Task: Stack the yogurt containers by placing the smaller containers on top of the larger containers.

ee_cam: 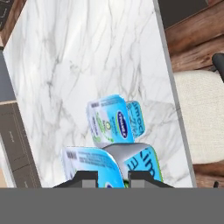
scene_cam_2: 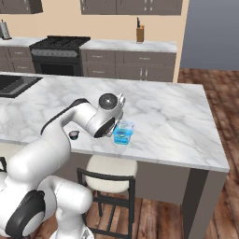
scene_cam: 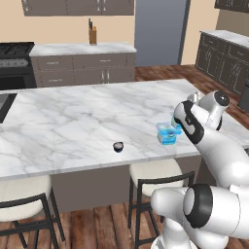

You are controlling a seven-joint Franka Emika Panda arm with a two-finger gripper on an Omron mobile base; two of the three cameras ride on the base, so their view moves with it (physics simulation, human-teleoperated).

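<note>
Fingertips (ee_cam: 87, 177) of the gripper (ee_cam: 114, 177) stand on either side of a teal yogurt pot (ee_cam: 94, 164), which fills the gap between them in the hand view. The jaws look drawn in narrowly against its sides, clasping it. The pot shows its printed pale lid towards the camera, with a grey and teal body behind.

Just beyond it, the light-blue tub (scene_cam: 167, 133) sits on the marble island counter (scene_cam: 73, 126), close to the near edge. In the hand view its lower edge is overlapped by the teal yogurt pot. Whether the two touch I cannot tell. From the left base view a sliver of teal shows just behind and to the right of the tub, about level with its lid, where the arm's wrist comes down. From the right base view the wrist hides the jaws, and the tub stands just right of it.

The dark cup (scene_cam: 118, 146) stands upright on the same counter, well apart from the tub, to its left and also near the front edge, away from the jaws.

A cream-seated stool (scene_cam: 155, 170) is tucked under the counter edge below the tub. On the back counter a knife block (scene_cam: 92, 35) stands, with a black stove (scene_cam_2: 58, 42) to its left.
</note>
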